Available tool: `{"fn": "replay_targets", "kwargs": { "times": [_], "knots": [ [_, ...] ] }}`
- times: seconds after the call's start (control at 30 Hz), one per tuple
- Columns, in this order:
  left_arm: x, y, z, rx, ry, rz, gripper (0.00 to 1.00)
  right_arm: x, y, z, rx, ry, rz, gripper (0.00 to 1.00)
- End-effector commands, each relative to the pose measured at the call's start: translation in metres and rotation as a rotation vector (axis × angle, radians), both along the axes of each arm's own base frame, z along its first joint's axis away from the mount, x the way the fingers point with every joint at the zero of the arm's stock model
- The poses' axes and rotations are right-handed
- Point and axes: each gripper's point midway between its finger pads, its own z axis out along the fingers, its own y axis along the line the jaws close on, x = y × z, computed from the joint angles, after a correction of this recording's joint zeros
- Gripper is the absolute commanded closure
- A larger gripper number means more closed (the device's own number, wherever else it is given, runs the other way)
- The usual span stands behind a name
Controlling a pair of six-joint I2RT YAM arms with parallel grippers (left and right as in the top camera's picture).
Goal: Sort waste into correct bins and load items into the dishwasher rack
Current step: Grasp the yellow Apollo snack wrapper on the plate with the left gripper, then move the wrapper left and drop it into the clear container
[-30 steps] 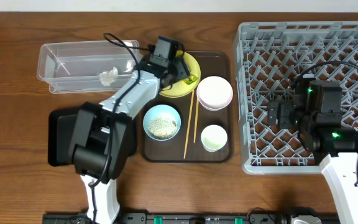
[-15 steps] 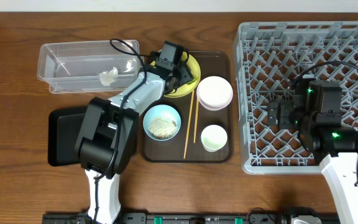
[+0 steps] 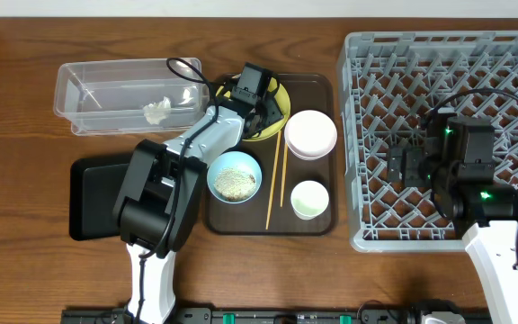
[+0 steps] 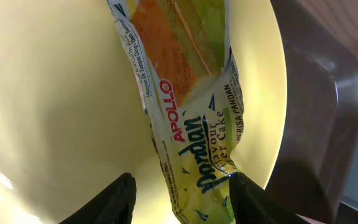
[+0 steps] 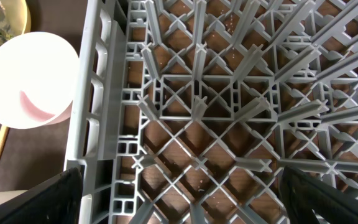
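My left gripper (image 4: pixel 182 202) is open, low over the round yellow plate (image 4: pixel 48 106), its two fingers on either side of the yellow-green-orange snack wrapper (image 4: pixel 191 124) that lies on the plate. In the overhead view the left gripper (image 3: pixel 261 106) covers most of the plate (image 3: pixel 280 90). The crumpled white tissue (image 3: pixel 156 111) lies in the clear tub (image 3: pixel 70 90). The black tray (image 3: pixel 88 202) lies partly under the left arm. My right gripper (image 3: pixel 410 166) is open and empty above the grey dishwasher rack (image 3: pixel 439 54), which fills the right wrist view (image 5: pixel 197 106).
A dark-brown serving tray (image 3: pixel 322 227) holds the plate, a light-blue bowl (image 3: pixel 235 176) with rice scraps, a white bowl (image 3: pixel 310 133), a small white cup (image 3: pixel 309 199) and the chopsticks (image 3: pixel 273 180). The white bowl also shows in the right wrist view (image 5: pixel 30 81).
My left gripper has moved a little to the right and lower over the yellow plate, onto the wrapper. The right arm has not moved.
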Motion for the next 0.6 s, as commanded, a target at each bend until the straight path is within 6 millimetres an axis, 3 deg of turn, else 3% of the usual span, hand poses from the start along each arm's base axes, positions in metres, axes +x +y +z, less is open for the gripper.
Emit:
{"fn": "replay_targets", "kwargs": {
  "times": [0.0, 0.1, 0.4, 0.47, 0.57],
  "knots": [
    [0.0, 0.003, -0.015, 0.018, 0.022, 0.016, 0.48, 0.003, -0.003, 0.013, 0.013, -0.033, -0.015, 0.01],
    [-0.002, 0.004, -0.023, 0.025, 0.038, 0.016, 0.5, 0.003, -0.003, 0.013, 0.013, -0.033, -0.015, 0.01],
    [0.0, 0.004, -0.017, 0.02, 0.025, 0.017, 0.82, 0.003, -0.003, 0.013, 0.013, -0.033, -0.015, 0.01],
    [0.001, 0.006, -0.014, 0.018, 0.019, 0.021, 0.93, 0.003, -0.003, 0.013, 0.013, -0.033, -0.015, 0.01],
    [0.005, 0.011, -0.006, 0.029, -0.005, 0.001, 0.94, 0.003, -0.003, 0.013, 0.013, -0.032, -0.015, 0.01]
  ]
}}
